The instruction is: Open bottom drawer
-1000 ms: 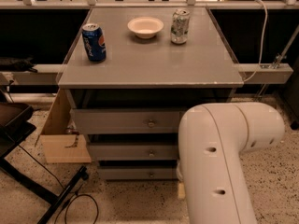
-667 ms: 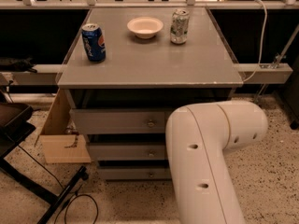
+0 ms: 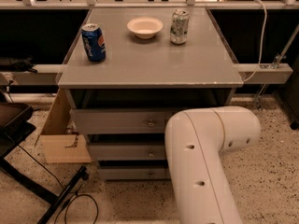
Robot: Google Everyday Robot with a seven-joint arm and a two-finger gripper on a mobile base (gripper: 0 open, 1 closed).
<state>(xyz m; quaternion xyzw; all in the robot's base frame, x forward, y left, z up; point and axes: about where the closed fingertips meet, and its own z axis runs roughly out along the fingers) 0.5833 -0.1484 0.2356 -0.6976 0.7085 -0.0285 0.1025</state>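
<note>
The grey cabinet has three drawers, each with a small round knob. The bottom drawer (image 3: 131, 173) is the slimmest front, low near the floor, and looks shut, with its knob (image 3: 150, 174) in view. My white arm (image 3: 205, 162) fills the lower right foreground and covers the right ends of all three drawer fronts. My gripper is not in view; it is hidden by the arm or lies outside the picture. The middle drawer (image 3: 124, 151) and top drawer (image 3: 114, 121) are above it.
On the cabinet top (image 3: 149, 64) stand a blue soda can (image 3: 94, 42), a white bowl (image 3: 145, 27) and a silver can (image 3: 179, 26). A cardboard box (image 3: 60, 136) leans at the cabinet's left. Black stand legs and a cable (image 3: 60, 197) lie on the speckled floor at lower left.
My arm has shifted a little to the left and covers more of the drawer fronts. The drawers and the things on top have not moved.
</note>
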